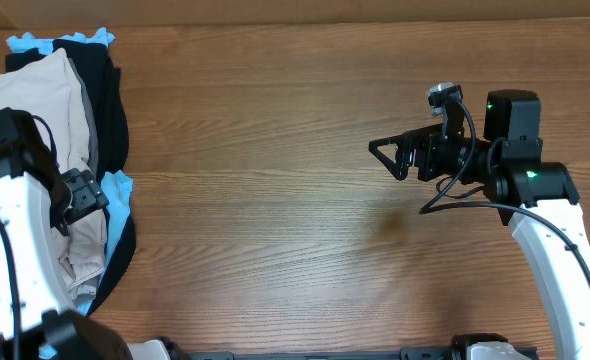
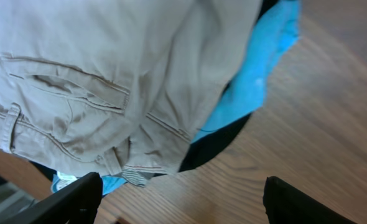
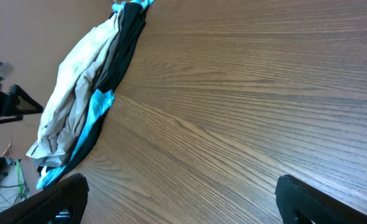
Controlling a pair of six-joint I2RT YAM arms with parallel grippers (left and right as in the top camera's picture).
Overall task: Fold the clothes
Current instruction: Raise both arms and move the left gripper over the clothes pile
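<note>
The beige shorts (image 1: pixel 35 100) lie crumpled on top of a pile of clothes at the table's left edge. In the left wrist view the shorts (image 2: pixel 90 81) fill the upper left, with a pocket seam and a belt loop showing. My left gripper (image 1: pixel 85 192) hovers over the pile's right edge. Its jaws (image 2: pixel 180 202) are open above the clothes, and nothing is between them. My right gripper (image 1: pixel 390 158) hangs open over the table's right half, far from the pile, with nothing in it (image 3: pixel 183 199). It faces the shorts (image 3: pixel 78 93).
A black garment (image 1: pixel 105 90) and a light-blue garment (image 1: pixel 120 190) lie under the shorts, sticking out on the right side. The blue garment (image 2: pixel 258 81) and the black one (image 2: pixel 214 146) border the wooden table (image 1: pixel 275 150).
</note>
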